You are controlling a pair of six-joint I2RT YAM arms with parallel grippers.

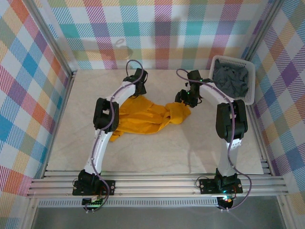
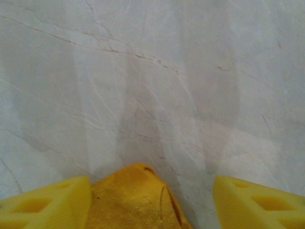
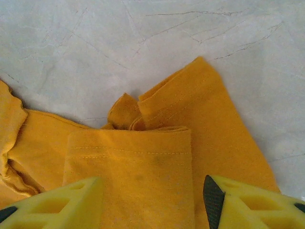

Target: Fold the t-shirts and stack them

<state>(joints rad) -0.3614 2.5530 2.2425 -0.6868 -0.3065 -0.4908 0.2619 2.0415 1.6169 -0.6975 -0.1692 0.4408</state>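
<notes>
The orange-yellow t-shirt [image 1: 143, 117] lies crumpled on the bench [image 1: 167, 152], and I place everything from it. My left end effector [image 1: 137, 94] hangs over the shirt's far edge with its fingers [image 2: 43, 205] spread. A pointed tip of the cloth lies between them, against the left finger and clear of the right one, so it is not pinched. My right end effector [image 1: 185, 100] is over the shirt's right end, also spread. Its fingers straddle a flat folded sleeve with a stitched hem, and the cloth lies slack on the bench, not gripped. My two arms lean in over the shirt, one from each side, and the left one crosses its left part.

To the shirt's far right, well apart from it, a white slatted basket [image 1: 252, 93] stands in the corner against the plaid wall [image 1: 281, 71]. It holds dark slate-grey t-shirts [image 1: 231, 78] in a loose heap.

Bare marbled bench lies open on the shirt's near side, to its left, and beyond its far edge up to the walls.
</notes>
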